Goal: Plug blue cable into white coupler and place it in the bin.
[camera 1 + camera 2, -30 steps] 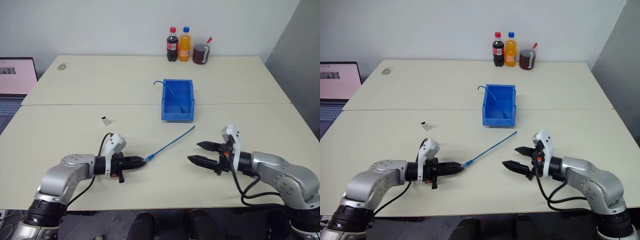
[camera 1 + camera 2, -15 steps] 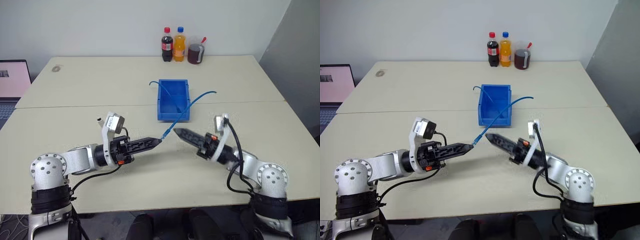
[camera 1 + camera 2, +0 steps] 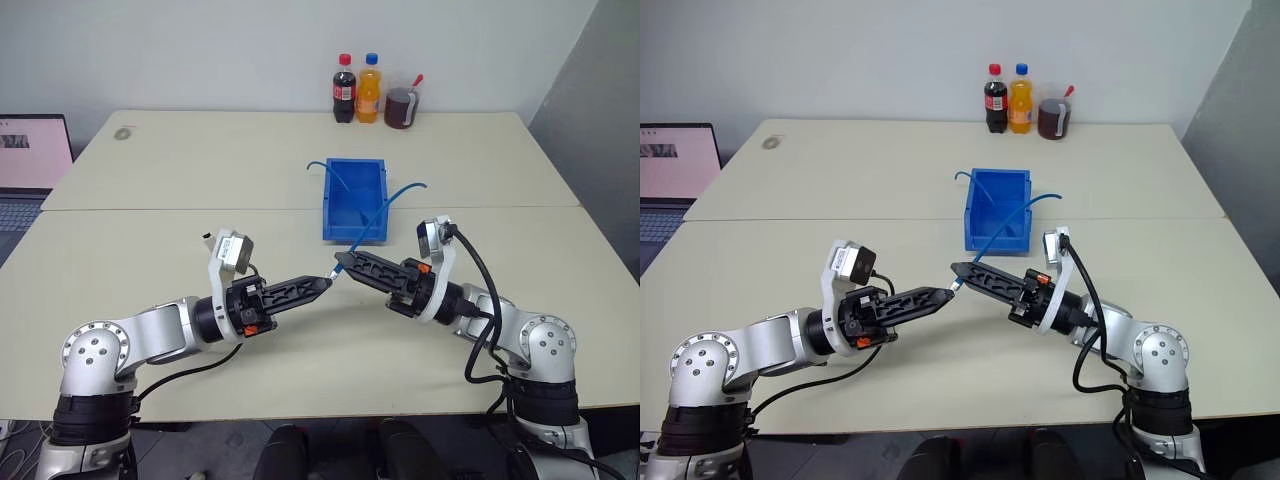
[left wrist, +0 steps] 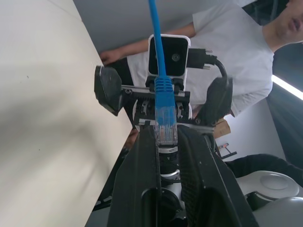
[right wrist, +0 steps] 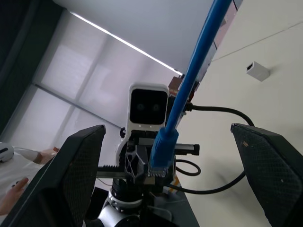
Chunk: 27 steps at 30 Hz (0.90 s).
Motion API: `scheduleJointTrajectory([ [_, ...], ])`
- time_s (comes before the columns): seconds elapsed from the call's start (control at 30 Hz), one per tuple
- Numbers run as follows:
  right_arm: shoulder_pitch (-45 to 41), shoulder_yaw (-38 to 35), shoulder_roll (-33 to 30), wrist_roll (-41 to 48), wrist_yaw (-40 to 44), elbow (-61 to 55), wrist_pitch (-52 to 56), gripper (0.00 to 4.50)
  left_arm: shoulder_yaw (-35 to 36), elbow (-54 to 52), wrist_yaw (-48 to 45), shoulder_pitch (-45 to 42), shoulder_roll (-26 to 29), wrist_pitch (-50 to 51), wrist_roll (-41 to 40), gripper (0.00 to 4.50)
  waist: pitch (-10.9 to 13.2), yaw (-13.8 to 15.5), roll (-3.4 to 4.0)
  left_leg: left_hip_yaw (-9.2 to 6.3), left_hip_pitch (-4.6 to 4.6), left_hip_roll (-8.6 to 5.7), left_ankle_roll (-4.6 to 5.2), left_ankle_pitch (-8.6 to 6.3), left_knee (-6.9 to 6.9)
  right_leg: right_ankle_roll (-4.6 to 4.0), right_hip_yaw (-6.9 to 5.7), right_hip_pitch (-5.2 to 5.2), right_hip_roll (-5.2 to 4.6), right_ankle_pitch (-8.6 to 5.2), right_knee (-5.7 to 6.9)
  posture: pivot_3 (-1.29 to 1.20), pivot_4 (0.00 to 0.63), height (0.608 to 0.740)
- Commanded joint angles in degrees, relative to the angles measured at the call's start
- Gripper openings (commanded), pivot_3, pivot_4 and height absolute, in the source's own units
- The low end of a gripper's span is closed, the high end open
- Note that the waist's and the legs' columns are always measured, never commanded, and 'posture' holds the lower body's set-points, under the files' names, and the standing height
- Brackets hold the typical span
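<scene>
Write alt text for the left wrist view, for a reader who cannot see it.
The left gripper is shut on the clear plug end of the blue cable, which runs up and away. Facing it is the right gripper with fingers spread wide; behind that sits a person in a white T-shirt.

We saw a bright blue cable (image 3: 378, 214) ending in a clear plug (image 4: 165, 128), and a bin (image 3: 355, 200) of the same blue. The table (image 3: 200, 170) was pale cream. A small coupler (image 3: 209, 239) was white. Both grippers, left (image 3: 322, 285) and right (image 3: 345, 263), had black fingers (image 4: 142, 165). The bottles (image 3: 357, 88) held dark and orange drinks under red and blue caps.
</scene>
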Motion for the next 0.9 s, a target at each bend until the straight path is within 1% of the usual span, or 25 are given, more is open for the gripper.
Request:
scheduleJointTrajectory([
  [0.03, -0.6, 0.6, -0.9, 2.5, 1.0, -1.4, -1.4, 4.07, -0.3, -2.2, -1.3, 0.1, 1.3, -1.5, -1.4, 0.25, 0.0, 0.0, 0.0, -0.01, 0.0, 0.02, 0.0, 0.0, 0.0, 0.0, 0.0, -0.01, 0.03, 0.0, 0.0, 0.0, 0.15, 0.74],
  [0.1, -0.6, 0.9, -1.6, 2.8, 1.6, -1.3, -1.4, 3.55, -0.6, -2.2, -1.6, 0.2, 1.6, -1.8, -1.4, 0.25, 0.0, 0.0, 0.0, 0.0, -0.01, 0.02, 0.0, 0.0, -0.01, -0.01, 0.01, -0.02, 0.04, 0.0, 0.0, 0.0, 0.15, 0.74],
  [0.2, -0.4, 1.3, -2.2, 3.5, 2.1, -1.3, -1.6, 2.96, -1.1, -2.3, -1.9, 0.1, 2.2, -2.1, -1.4, 0.25, 0.0, 0.0, 0.0, 0.03, -0.04, 0.0, 0.0, 0.0, 0.0, -0.01, 0.04, -0.03, 0.03, 0.0, -0.02, 0.0, 0.15, 0.74],
  [0.3, 0.0, 1.9, -3.1, 4.1, 2.7, -1.7, -1.5, 2.12, -1.4, -2.4, -2.1, 0.3, 2.5, -2.4, -1.4, 0.25, 0.0, 0.0, 0.0, 0.04, -0.1, 0.0, 0.0, 0.0, 0.0, -0.01, 0.04, -0.12, 0.03, 0.0, -0.02, 0.0, 0.15, 0.74],
  [0.4, 0.4, 2.5, -4.0, 4.3, 3.5, -2.1, -1.2, 1.49, -1.7, -2.6, -2.3, 0.4, 2.9, -2.6, -1.4, 0.25, 0.0, 0.0, 0.0, 0.04, -0.17, 0.0, 0.0, 0.0, 0.0, -0.01, 0.04, -0.18, 0.03, 0.0, -0.01, 0.0, 0.15, 0.74],
  [0.47, 0.5, 2.8, -4.4, 4.4, 3.9, -2.1, -1.3, 0.98, -1.9, -2.7, -2.4, 0.4, 3.0, -2.8, -1.4, 0.25, 0.0, 0.0, 0.0, 0.04, -0.21, 0.0, 0.0, 0.0, 0.0, 0.0, 0.04, -0.21, 0.03, 0.0, -0.02, 0.0, 0.15, 0.74],
  [0.6, 0.3, 3.2, -4.8, 4.2, 4.3, -1.9, -1.8, 0.19, -2.3, -3.7, -2.8, 0.8, 3.7, -3.1, -1.2, 0.25, 0.0, 0.0, 0.0, 0.04, -0.27, 0.01, 0.0, 0.0, 0.0, 0.0, 0.04, -0.27, 0.03, 0.0, -0.01, 0.0, 0.15, 0.74],
  [0.7, 0.1, 3.4, -5.1, 3.9, 4.8, -1.9, -1.9, 0.15, -2.1, -4.8, -3.8, 1.4, 3.8, -3.4, 0.2, 0.25, 0.0, 0.0, 0.0, 0.05, -0.28, 0.0, 0.0, 0.0, -0.01, -0.01, 0.05, -0.29, 0.03, 0.0, -0.01, 0.0, 0.15, 0.74],
  [0.73, 0.1, 3.6, -5.3, 3.7, 4.9, -2.0, -1.9, 0.14, -1.9, -5.1, -4.2, 1.7, 3.9, -3.6, 0.8, 0.95, 0.0, 0.0, 0.0, 0.05, -0.29, 0.01, 0.0, 0.0, -0.01, 0.0, 0.05, -0.31, 0.03, 0.0, -0.01, 0.0, 0.15, 0.74],
  [0.77, 0.0, 3.7, -5.5, 3.5, 4.9, -2.0, -2.0, 0.14, -1.7, -5.4, -4.9, 2.0, 4.1, -3.7, 1.6, 1.04, 0.0, 0.0, 0.0, 0.06, -0.3, 0.0, 0.0, 0.0, -0.01, 0.0, 0.06, -0.32, 0.03, 0.0, -0.01, 0.0, 0.15, 0.74],
  [0.83, 0.1, 3.8, -5.8, 3.5, 4.9, -2.1, -2.2, 0.14, -1.6, -5.6, -5.7, 2.5, 4.5, -3.6, 1.9, 1.52, 0.0, 0.0, 0.0, 0.06, -0.37, 0.0, 0.0, 0.0, 0.0, 0.0, 0.06, -0.4, 0.03, 0.0, -0.01, 0.0, 0.15, 0.74],
  [0.87, 0.1, 3.8, -5.9, 3.5, 4.9, -2.1, -2.3, 0.14, -1.4, -5.7, -6.3, 2.8, 4.8, -3.6, 2.1, 1.66, 0.0, 0.0, 0.0, 0.08, -0.38, 0.0, 0.0, 0.0, 0.0, 0.0, 0.07, -0.43, 0.03, 0.0, 0.0, 0.0, 0.15, 0.74],
  [0.9, 0.0, 3.8, -6.1, 3.4, 4.9, -2.0, -2.4, 0.14, -1.1, -5.8, -7.0, 3.0, 5.3, -3.3, 2.4, 1.89, 0.0, 0.0, 0.0, 0.08, -0.4, 0.0, 0.0, 0.0, 0.0, 0.0, 0.07, -0.45, 0.03, 0.0, 0.01, 0.0, 0.15, 0.74],
])
